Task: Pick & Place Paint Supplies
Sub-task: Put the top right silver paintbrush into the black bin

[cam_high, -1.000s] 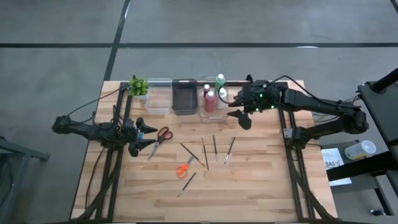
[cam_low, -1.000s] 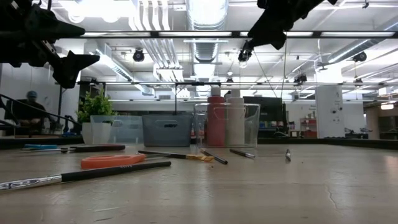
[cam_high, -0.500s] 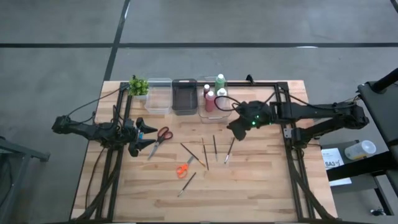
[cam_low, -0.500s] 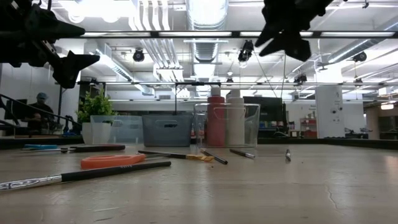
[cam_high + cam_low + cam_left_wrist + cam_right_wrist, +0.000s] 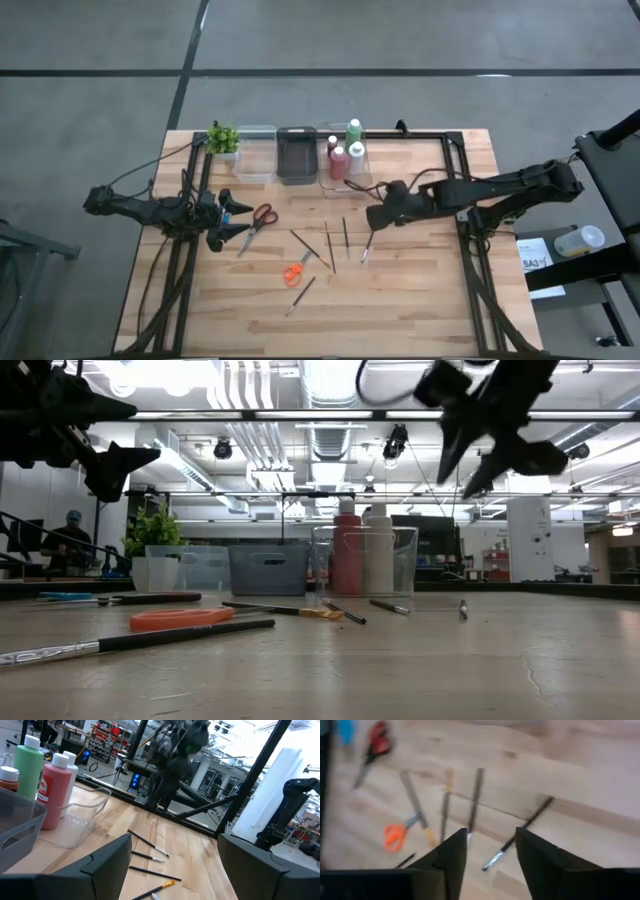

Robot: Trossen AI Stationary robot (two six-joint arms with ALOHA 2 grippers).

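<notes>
While the high view looks straight down, the clear bin (image 5: 338, 170) at the back of the table (image 5: 420, 290) serves as the landmark. In or against it stand the green bottle (image 5: 354, 130), the dark red bottle (image 5: 339, 161) and the white bottle (image 5: 357, 153). The right gripper (image 5: 376, 215) hangs in front of the bin and a little to its right, jaws spread apart and holding nothing, above the upper end of a thin brush (image 5: 368, 241). More brushes (image 5: 329, 246) lie in front of the bin, with the small orange tool (image 5: 293, 273) farther forward. The red-handled scissors (image 5: 261, 218) lie front-left of the bin, just beside the left gripper (image 5: 238, 218), whose jaws are parted and empty.

From the low view, the dark red bottle (image 5: 348, 556) and white bottle (image 5: 379, 555) stand inside the clear bin (image 5: 401, 562). The right gripper (image 5: 497, 455) hangs above and to the right of it, jaws open, clear of the table (image 5: 420, 660). The left gripper (image 5: 95, 435) is high and far left of the bin.

Past the left wrist's own open jaws, the green bottle (image 5: 27, 766) and dark red bottle (image 5: 55, 790) stand by the bin (image 5: 82, 822), with brushes (image 5: 147, 843) on the boards beyond.

Seen from the right wrist, the open jaws frame a brush (image 5: 518, 833), without touching it; the orange tool (image 5: 396, 833) and scissors (image 5: 372, 750) lie farther off.
</notes>
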